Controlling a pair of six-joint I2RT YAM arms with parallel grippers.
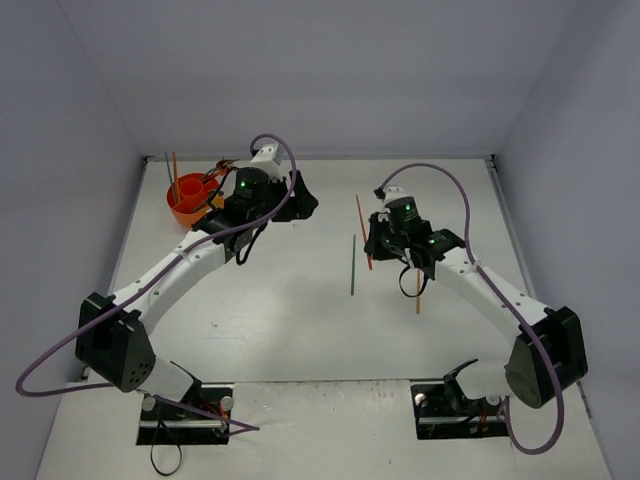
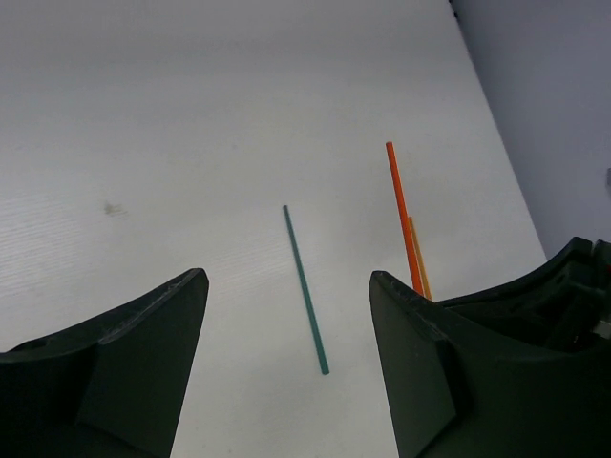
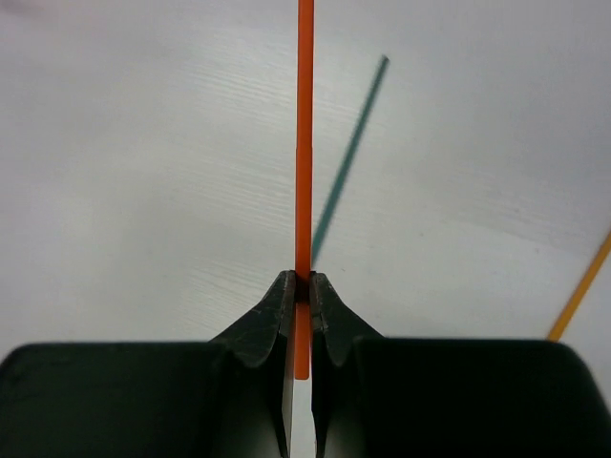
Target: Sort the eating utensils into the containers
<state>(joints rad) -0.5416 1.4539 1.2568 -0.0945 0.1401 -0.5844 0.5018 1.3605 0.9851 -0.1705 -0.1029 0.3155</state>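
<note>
My right gripper (image 3: 303, 281) is shut on the near end of an orange chopstick (image 3: 305, 143), which points straight ahead over the table. From above, the right gripper (image 1: 372, 245) and the orange chopstick (image 1: 362, 222) are at centre right. A teal chopstick (image 1: 353, 265) lies just to their left, and a gold one (image 1: 418, 290) lies under the right arm. The orange-red cup (image 1: 186, 203) stands at the back left with several utensils (image 1: 174, 168) upright in it. My left gripper (image 1: 303, 203) hangs to the right of the cup. It is open and holds nothing (image 2: 286, 315), looking toward the teal chopstick (image 2: 304, 286).
White walls close the table at the back and on both sides. The cup stands close to the left wall. Purple cables loop over both arms. In the left wrist view the orange chopstick (image 2: 401, 215) and the gold one (image 2: 418, 258) lie side by side.
</note>
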